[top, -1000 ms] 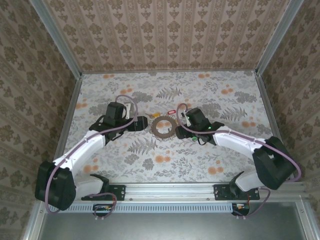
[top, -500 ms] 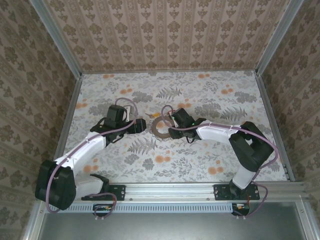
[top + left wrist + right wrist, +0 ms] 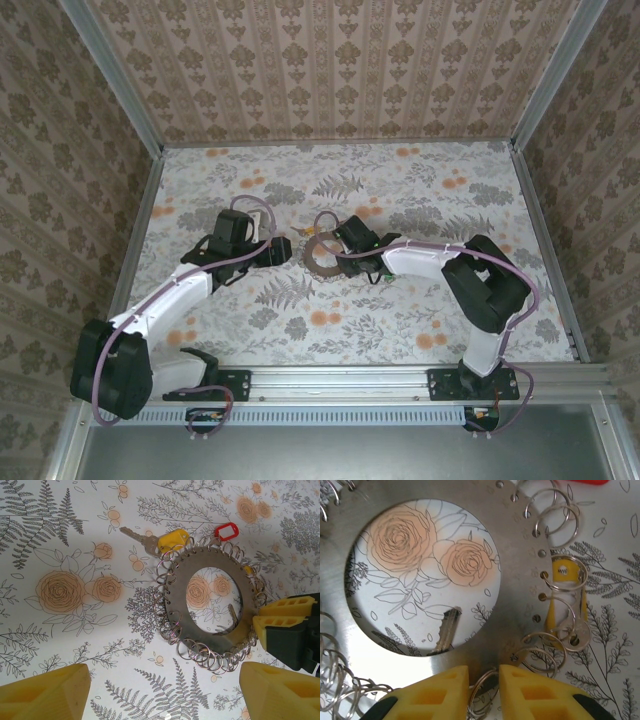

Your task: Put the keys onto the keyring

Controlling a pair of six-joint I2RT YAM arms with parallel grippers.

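On the flowered bench (image 3: 420, 310), the left jaws are seen at 9 o'clock of the keyring (image 3: 310, 257). They are spread wide, with the yellow fingers (image 3: 45, 692) set far apart. The keyring is laid flat near the bench's middle, and its band is edged with small wire loops (image 3: 210, 660). In the left wrist view a yellow-tagged key (image 3: 172, 539) is found at the keyring's 11 o'clock, touching the loops, and a red tag (image 3: 226, 531) at 12 o'clock. A bare key blade (image 3: 445, 630) is seen through the hole. At 3 o'clock the right jaws are nearly pressed together at the band's rim. One loop (image 3: 482, 692) stands in the narrow gap; whether it is pinched cannot be told.
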